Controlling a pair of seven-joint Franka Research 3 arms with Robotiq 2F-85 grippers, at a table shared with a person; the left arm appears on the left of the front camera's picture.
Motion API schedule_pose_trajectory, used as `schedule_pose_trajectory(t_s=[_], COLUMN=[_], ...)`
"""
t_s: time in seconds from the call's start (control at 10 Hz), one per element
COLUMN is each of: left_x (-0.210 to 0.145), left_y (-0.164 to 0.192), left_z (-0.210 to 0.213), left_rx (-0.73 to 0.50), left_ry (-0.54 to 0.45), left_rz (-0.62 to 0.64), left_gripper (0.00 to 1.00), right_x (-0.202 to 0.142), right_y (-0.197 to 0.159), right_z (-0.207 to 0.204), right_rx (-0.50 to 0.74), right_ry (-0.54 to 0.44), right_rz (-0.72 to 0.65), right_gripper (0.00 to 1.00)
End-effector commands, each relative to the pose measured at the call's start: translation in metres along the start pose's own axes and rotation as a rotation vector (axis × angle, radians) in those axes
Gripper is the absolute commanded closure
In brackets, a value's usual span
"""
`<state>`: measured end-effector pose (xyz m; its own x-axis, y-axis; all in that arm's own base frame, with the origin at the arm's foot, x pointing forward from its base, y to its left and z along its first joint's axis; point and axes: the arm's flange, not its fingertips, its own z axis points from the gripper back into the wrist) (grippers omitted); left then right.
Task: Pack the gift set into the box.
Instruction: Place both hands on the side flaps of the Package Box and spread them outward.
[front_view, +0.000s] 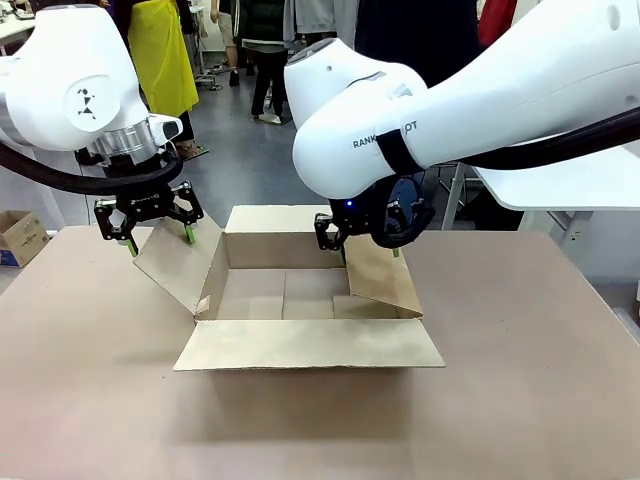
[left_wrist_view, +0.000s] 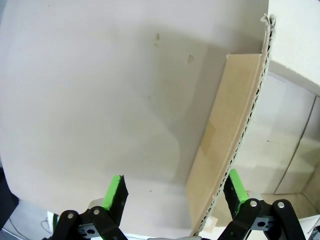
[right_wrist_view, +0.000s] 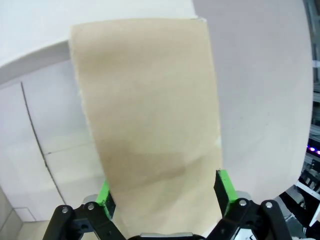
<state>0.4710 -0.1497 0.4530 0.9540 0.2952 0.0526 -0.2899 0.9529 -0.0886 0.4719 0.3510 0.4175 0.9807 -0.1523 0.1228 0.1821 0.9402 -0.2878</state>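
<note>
On the table (front_view: 520, 400), brown box (front_view: 310, 345) sits open-flapped.

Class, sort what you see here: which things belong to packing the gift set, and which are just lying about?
Belongs: the box, flaps open; left gripper by its left flap; right gripper by its right flap.
Lying about: small cardboard carton, far left, beside the table.

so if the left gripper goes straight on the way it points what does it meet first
Probably the box's left flap, whose edge sits between the open left gripper's fingers; otherwise the table. Depth is unclear.
</note>
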Motion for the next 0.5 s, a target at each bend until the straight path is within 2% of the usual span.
schedule_pose_trajectory(t_s=[0.0, 0.3, 0.4], left_x=[0.001, 0.001, 0.001], left_y=[-0.001, -0.001, -0.001], left_z=[0.003, 0.003, 0.003], left_rx=[0.017, 0.017, 0.017], left_ry=[-0.001, -0.001, -0.001], left_rz=[0.008, 0.008, 0.008], left_gripper=[0.0, 0.0, 0.0], right_x=[-0.007, -0.011, -0.012], right_y=[-0.03, -0.099, -0.122], right_z=[0.006, 0.027, 0.03], right_rx=[-0.05, -0.004, 0.05], right_ry=[-0.048, -0.073, -0.072], right_rz=[-0.092, -0.181, -0.199], right_gripper=[0.0, 0.0, 0.0])
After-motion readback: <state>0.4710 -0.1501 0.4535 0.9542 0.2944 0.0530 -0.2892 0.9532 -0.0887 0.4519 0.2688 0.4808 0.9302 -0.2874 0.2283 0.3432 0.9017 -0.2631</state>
